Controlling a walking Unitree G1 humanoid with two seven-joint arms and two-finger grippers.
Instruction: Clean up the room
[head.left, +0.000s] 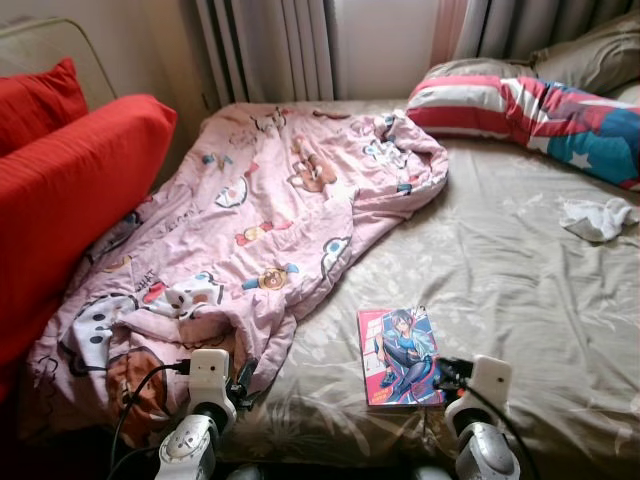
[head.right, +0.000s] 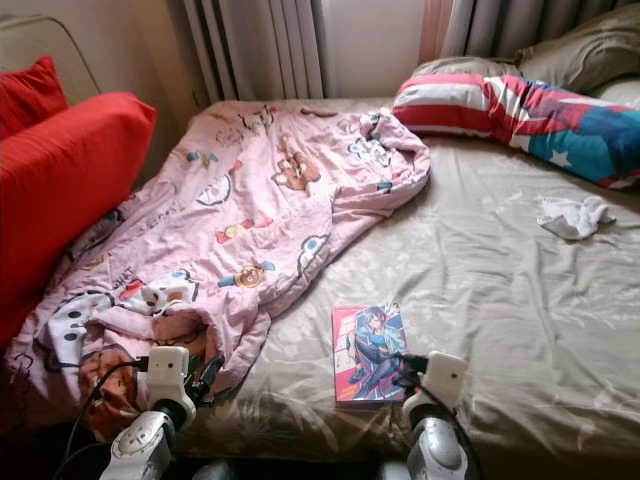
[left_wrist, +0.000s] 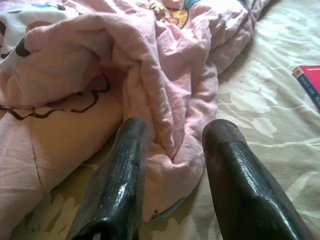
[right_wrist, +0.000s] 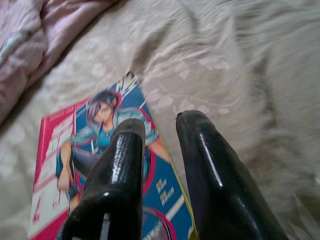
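A rumpled pink cartoon-print blanket (head.left: 270, 210) covers the left half of the bed. A comic book (head.left: 400, 355) with a pink and blue cover lies flat on the tan sheet (head.left: 500, 270) near the front edge. My left gripper (left_wrist: 175, 127) is open at the blanket's near corner, and a fold of the blanket (left_wrist: 165, 100) lies between its fingers. My right gripper (right_wrist: 160, 122) is open low over the comic book (right_wrist: 100, 150), at its right edge. One of its fingers is above the cover and the other above the sheet. A crumpled white cloth (head.left: 598, 217) lies at the far right.
Two red cushions (head.left: 70, 190) lean along the bed's left side. A red-and-white striped pillow (head.left: 470, 105) and a blue, red and white one (head.left: 590, 125) lie at the head, with grey-brown pillows (head.left: 590, 55) behind. Curtains (head.left: 270, 50) hang at the back wall.
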